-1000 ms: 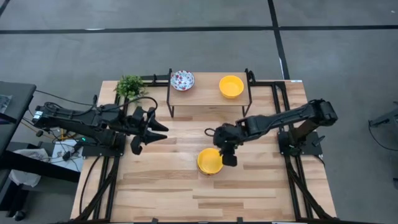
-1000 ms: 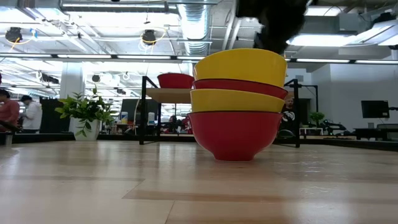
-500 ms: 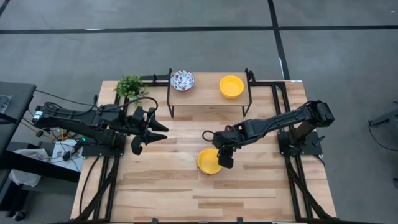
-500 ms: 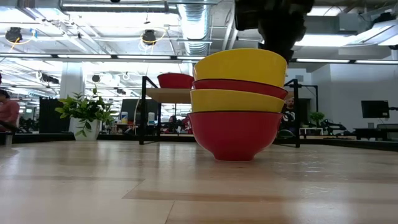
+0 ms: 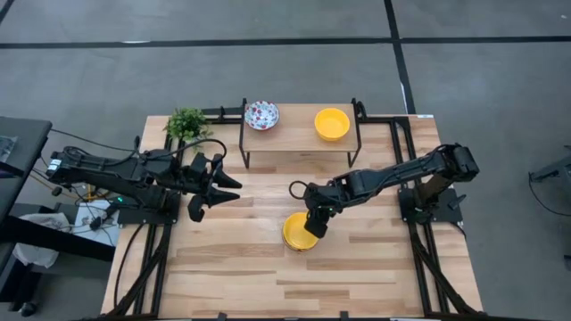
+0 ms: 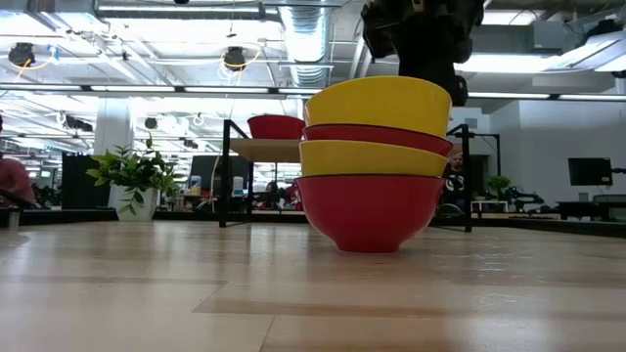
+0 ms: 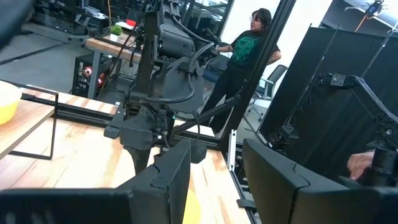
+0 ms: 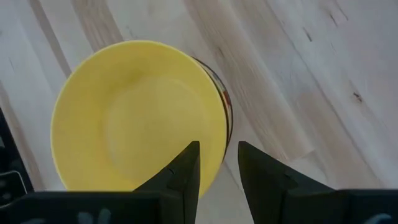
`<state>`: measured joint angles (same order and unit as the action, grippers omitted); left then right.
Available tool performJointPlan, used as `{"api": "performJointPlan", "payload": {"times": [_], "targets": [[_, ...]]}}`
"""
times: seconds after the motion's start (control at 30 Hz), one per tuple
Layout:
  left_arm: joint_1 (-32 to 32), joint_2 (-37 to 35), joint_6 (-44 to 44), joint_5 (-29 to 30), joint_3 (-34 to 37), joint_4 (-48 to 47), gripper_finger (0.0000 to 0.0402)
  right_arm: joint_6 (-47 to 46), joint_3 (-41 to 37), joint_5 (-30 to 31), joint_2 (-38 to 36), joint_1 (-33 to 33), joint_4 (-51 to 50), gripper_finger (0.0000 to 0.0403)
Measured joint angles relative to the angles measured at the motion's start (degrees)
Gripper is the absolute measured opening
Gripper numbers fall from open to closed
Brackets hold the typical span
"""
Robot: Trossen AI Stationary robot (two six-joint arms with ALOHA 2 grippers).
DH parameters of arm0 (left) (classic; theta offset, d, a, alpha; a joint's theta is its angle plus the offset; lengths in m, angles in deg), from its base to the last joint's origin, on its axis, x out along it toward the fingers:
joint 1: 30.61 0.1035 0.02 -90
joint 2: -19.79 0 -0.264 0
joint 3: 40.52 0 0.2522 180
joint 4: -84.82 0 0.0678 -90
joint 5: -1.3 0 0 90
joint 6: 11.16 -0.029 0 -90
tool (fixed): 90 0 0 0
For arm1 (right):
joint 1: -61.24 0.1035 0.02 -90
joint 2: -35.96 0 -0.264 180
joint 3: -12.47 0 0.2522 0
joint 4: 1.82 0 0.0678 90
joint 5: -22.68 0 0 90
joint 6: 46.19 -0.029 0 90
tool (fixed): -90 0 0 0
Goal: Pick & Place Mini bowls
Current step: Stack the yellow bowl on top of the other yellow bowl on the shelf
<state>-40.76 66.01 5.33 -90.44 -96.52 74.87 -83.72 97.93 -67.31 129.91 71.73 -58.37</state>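
Four bowls sit nested on the tabletop (image 5: pixel 232 267), red and yellow alternating, with an empty yellow bowl (image 8: pixel 138 118) on top of the stack (image 6: pixel 373 163). The right hand (image 8: pixel 217 163) hangs over its rim, fingers narrowly parted, gripping nothing. The left hand (image 5: pixel 230 189) waits partly open near the plant (image 5: pixel 186 123). A speckled bowl (image 5: pixel 261 114) and another yellow bowl (image 5: pixel 332 123) sit on the rack (image 5: pixel 299 143).

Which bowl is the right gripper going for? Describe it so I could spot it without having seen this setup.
Start at the wooden table and find the stack of bowls standing near its middle, in front of the small raised shelf. The right gripper hangs over that stack, straddling the rim of the top yellow bowl. Unlike the shelf's lone yellow bowl, this one caps a red-and-yellow stack.
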Motion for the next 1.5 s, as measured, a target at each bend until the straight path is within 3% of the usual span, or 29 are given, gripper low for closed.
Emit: {"api": "performJointPlan", "payload": {"times": [0.37,0.57,0.73,1.5], "targets": [[0.0,0.0,-0.8,-0.7,0.0,-1.1,0.0145,-0.2,0.0,0.0,0.0,2.0,0.0,0.0098],[0.0,0.0,-1.3,-1.5,0.0,-14.0,0.0145,-0.1,0.0,0.0,0.0,2.3,0.0,0.0098],[0.0,0.0,-2.6,2.8,0.0,-25.7,0.0145,-0.1,0.0,0.0,0.0,2.2,0.0,0.0098],[0.0,0.0,-2.5,3.0,0.0,-25.7,0.0145,0.4,-0.1,0.0,2.4,0.7,0.4,0.0098]]}}
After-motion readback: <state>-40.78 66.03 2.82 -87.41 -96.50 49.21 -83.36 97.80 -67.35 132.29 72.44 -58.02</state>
